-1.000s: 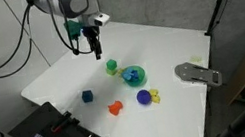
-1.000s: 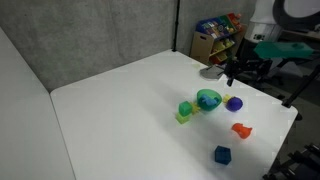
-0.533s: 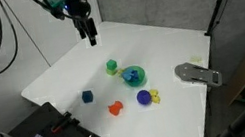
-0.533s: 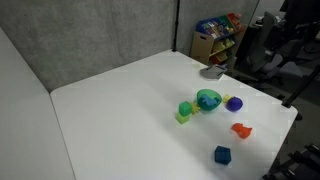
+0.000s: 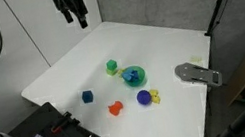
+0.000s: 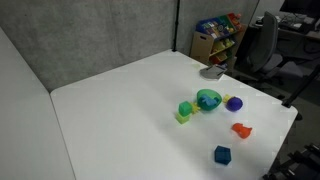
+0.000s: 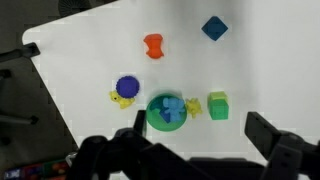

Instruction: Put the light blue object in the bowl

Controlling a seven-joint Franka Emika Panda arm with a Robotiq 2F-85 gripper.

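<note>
The green bowl (image 5: 134, 76) stands on the white table (image 5: 72, 72) and shows in both exterior views (image 6: 208, 99) and the wrist view (image 7: 152, 118). The light blue object (image 7: 172, 107) lies inside the bowl; in an exterior view it shows as a blue patch (image 5: 135, 74). My gripper (image 5: 81, 20) hangs high above the toys, nearly over the bowl. In the wrist view its jaws (image 7: 200, 128) are open and empty, with the bowl far below between them.
A green block (image 5: 112, 66) and a yellow toy (image 7: 193, 105) sit beside the bowl. A purple ball (image 5: 144, 97), an orange toy (image 5: 115, 107) and a dark blue cube (image 5: 87, 97) lie nearer the front. A grey device (image 5: 198, 73) sits at the table's edge.
My gripper has risen from well above the table to higher still over the toys, and has left one exterior view. The toys have not moved.
</note>
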